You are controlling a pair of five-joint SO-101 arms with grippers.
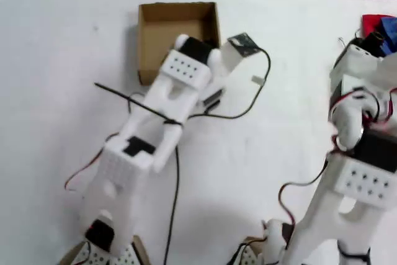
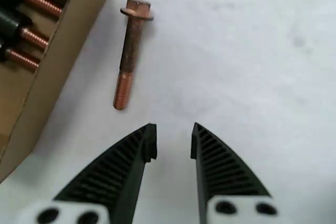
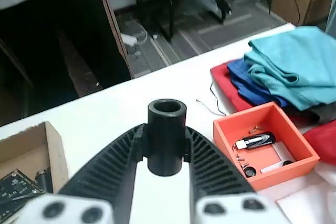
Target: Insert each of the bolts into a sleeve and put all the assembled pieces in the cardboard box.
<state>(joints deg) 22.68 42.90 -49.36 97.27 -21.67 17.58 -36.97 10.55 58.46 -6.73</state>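
Note:
A copper bolt [image 2: 130, 51] lies flat on the white table just outside the wall of the cardboard box [image 2: 31, 77]. Inside the box lie several bolts fitted into black sleeves [image 2: 21, 35]. My left gripper [image 2: 173, 142] hovers open a short way from the bolt's threaded end, with nothing between its fingers. In the high view the left arm [image 1: 180, 72] stretches over the cardboard box [image 1: 149, 29]. My right gripper [image 3: 164, 141] is shut on an upright black sleeve [image 3: 166, 129], held above the table with its open bore facing up.
An orange tray [image 3: 231, 129] with a USB stick and small parts sits near folded teal, blue and red cloths [image 3: 294, 61]. A circuit board [image 3: 13, 182] is mounted on the left arm, by the box. Black cables [image 1: 248, 107] trail across the table. The table's far edge borders the floor.

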